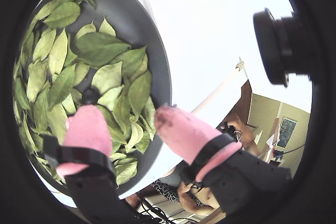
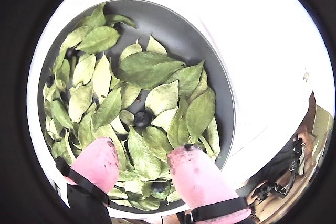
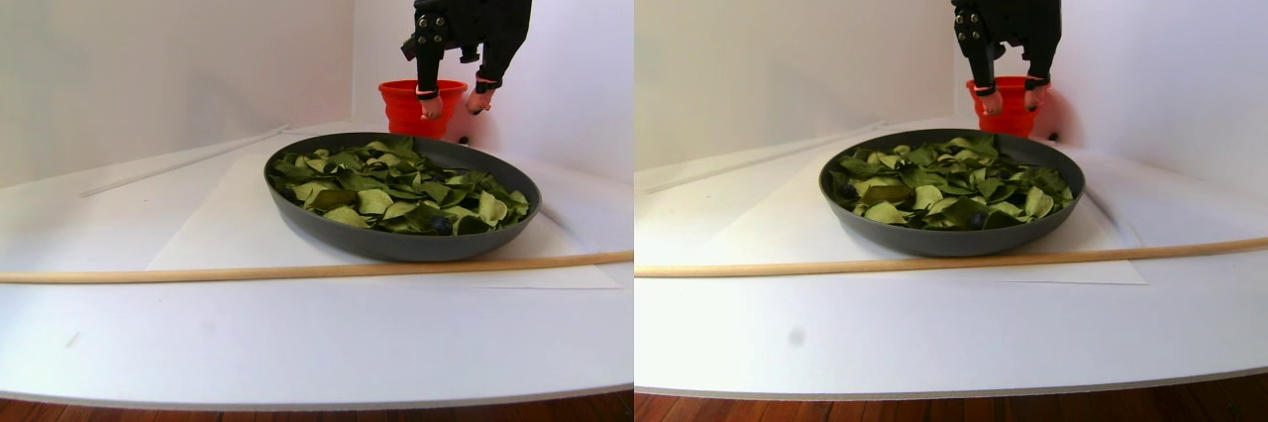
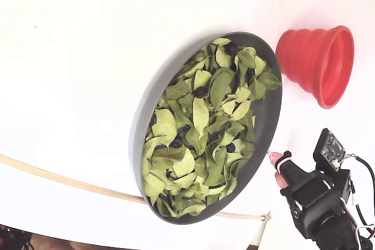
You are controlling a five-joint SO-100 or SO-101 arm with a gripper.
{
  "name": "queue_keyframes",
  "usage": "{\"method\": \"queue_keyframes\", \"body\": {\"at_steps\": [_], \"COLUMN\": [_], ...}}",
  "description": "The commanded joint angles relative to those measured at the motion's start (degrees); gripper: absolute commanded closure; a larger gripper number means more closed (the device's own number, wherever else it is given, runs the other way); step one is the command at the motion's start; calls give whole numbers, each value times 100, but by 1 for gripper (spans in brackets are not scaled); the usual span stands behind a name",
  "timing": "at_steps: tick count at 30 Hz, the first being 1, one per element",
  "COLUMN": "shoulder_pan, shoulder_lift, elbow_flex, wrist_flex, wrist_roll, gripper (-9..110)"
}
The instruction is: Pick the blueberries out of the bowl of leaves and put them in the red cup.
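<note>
In a wrist view, the gripper (image 1: 128, 116) is seen released and empty above the bowl (image 1: 152, 35); one of the blueberries (image 1: 90, 95) lies among the leaves (image 1: 100, 48), just beyond one pink fingertip. In the other wrist view, that berry is centred ahead of the parted jaws, so a straight descent is judged sufficient. In the stereo pair view, the gripper hangs above the bowl's far edge, before the red cup (image 3: 408, 115). In the fixed view, the cup lies beside the bowl.
</note>
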Motion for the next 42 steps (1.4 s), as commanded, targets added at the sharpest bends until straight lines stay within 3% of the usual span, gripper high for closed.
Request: {"method": "queue_keyframes", "body": {"at_steps": [1, 42], "shoulder_pan": [79, -158], "shoulder_lift": [79, -1283], "elbow_flex": [-272, -606], "wrist_flex": [-114, -844], "wrist_roll": [-44, 105], "gripper": [83, 84]}}
